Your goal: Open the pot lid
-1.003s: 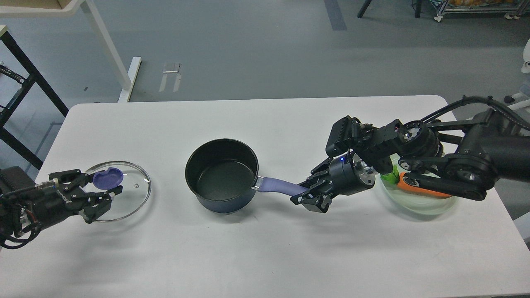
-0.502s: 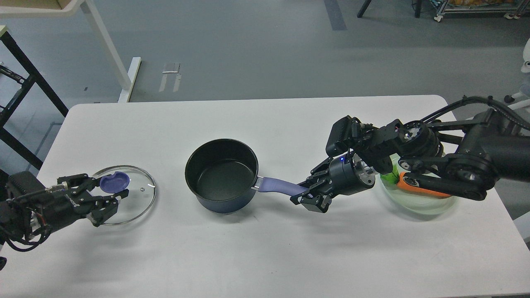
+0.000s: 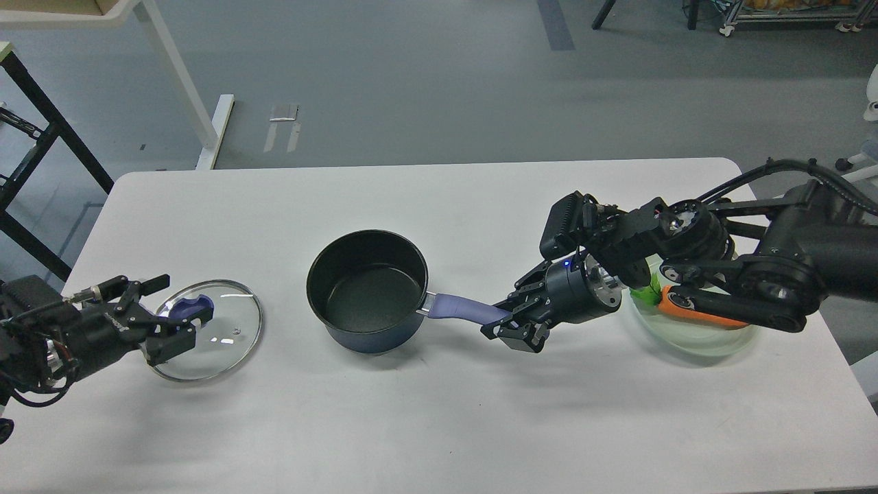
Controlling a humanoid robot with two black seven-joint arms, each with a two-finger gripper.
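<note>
Backing the left pincer (image 3: 161,312), now spread wide, straight off the lid (image 3: 209,329), flat on the table (image 3: 425,412) left of the pot (image 3: 367,291); right pincer (image 3: 511,326) grips the handle (image 3: 463,309).

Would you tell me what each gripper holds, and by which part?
Right gripper grips the pot by its handle's end. Left gripper is open at the lid's knob, holding nothing.
</note>
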